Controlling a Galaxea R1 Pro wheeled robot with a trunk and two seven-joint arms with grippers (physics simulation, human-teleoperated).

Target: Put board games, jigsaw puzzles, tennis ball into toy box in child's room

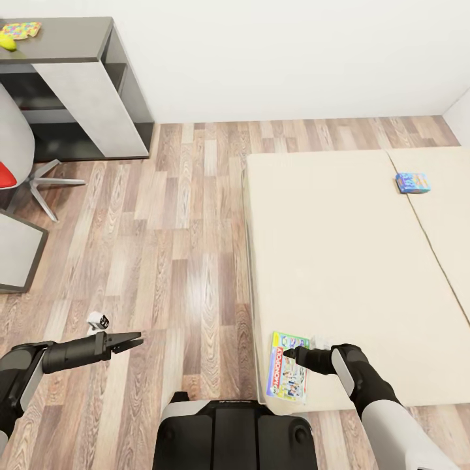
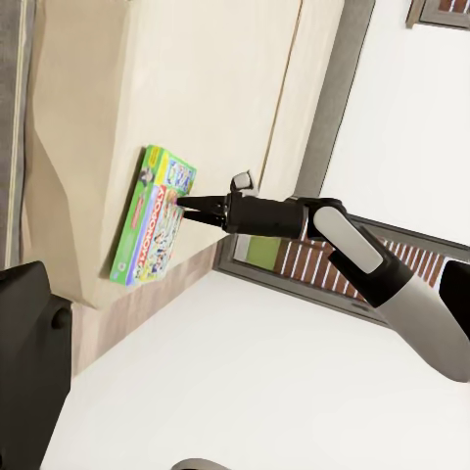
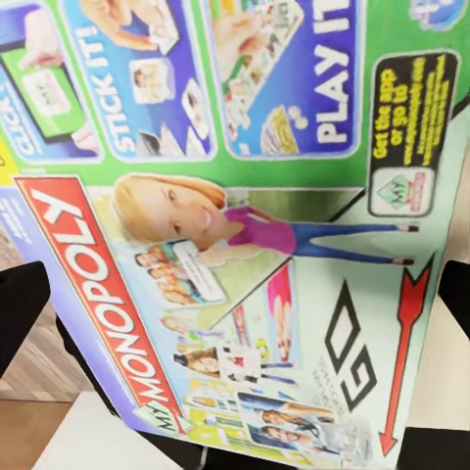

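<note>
The green-white Monopoly board game (image 1: 287, 376) (image 2: 155, 213) (image 3: 245, 225) lies flat on the bed's (image 1: 339, 261) near left corner. My right gripper (image 1: 288, 354) (image 2: 186, 204) hangs open just over its top end, with both fingers above the box lid. A blue board game (image 1: 412, 183) rests farther up the bed, to the right. Over the bare floor to the left, my left gripper (image 1: 134, 339) is open and holds nothing. On the table (image 1: 65, 39) at the far left lie a jigsaw puzzle (image 1: 21, 29) and the tennis ball (image 1: 6, 42). The toy box is out of view.
A grey swivel chair with a red seat (image 1: 13, 163) stands by the table. A grey panel (image 1: 16, 251) juts in at the left edge. Wood-plank floor (image 1: 189, 248) runs between table and bed. A white wall closes the far side.
</note>
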